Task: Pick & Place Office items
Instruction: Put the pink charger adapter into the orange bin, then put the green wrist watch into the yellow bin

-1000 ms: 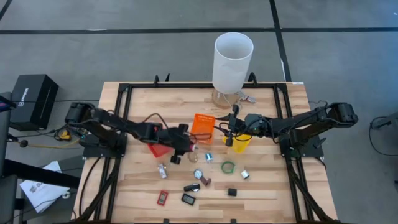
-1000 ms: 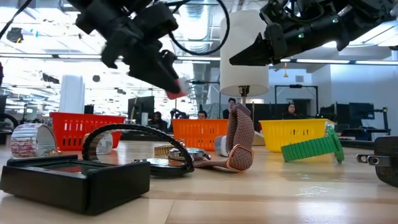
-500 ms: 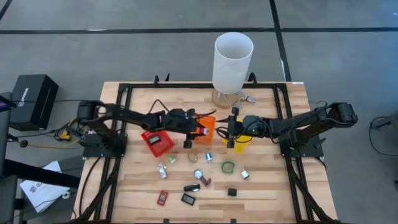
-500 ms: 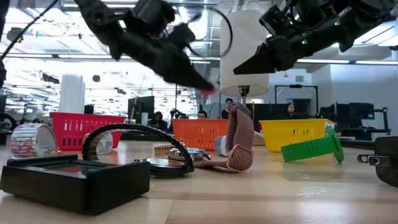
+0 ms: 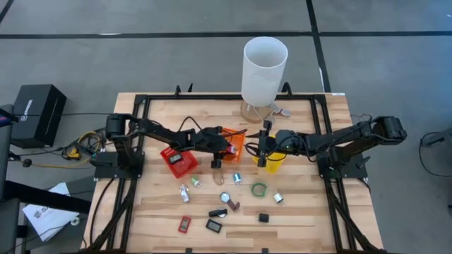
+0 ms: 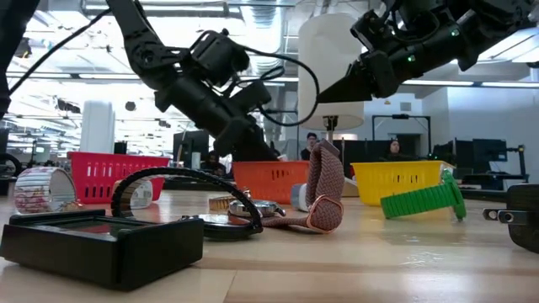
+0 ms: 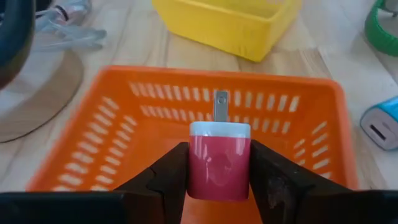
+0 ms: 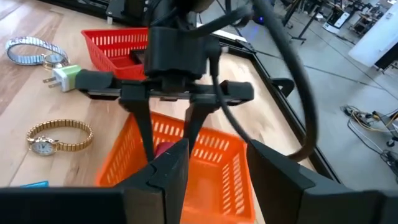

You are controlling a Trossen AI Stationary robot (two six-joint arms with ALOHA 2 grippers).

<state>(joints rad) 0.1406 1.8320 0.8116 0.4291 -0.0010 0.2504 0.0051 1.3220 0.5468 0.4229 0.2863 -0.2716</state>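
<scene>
High view: I am seeing the left gripper (image 5: 227, 149) reaching over the orange slotted plastic bin (image 5: 232, 143) at the middle of the wooden slatted table (image 5: 304, 212), with a small red item at its tip. The right gripper (image 5: 259, 149) is hovering just beside that bin, next to the yellow plastic bin (image 5: 275, 161). The red plastic bin (image 5: 180, 161) is sitting beside the left arm.

Low view: the left gripper (image 6: 253, 143) is pointing down behind the orange bin (image 6: 278, 181); I cannot tell its grip here. The right gripper (image 6: 337, 84) is hanging higher up.

Left wrist view: the two dark fingers (image 7: 273, 180) are clamping the red-and-white plug-in charger block (image 7: 219, 158) by its flat sides. Its metal prong is pointing away from the wrist, and the block is hanging above the orange bin (image 7: 118, 130).

Right wrist view: the right arm's fingers (image 8: 168, 171) are standing apart with nothing between them. Beyond them, the left gripper (image 8: 168, 146) is holding the charger (image 8: 163, 149) over the orange bin (image 8: 217, 168).
</scene>
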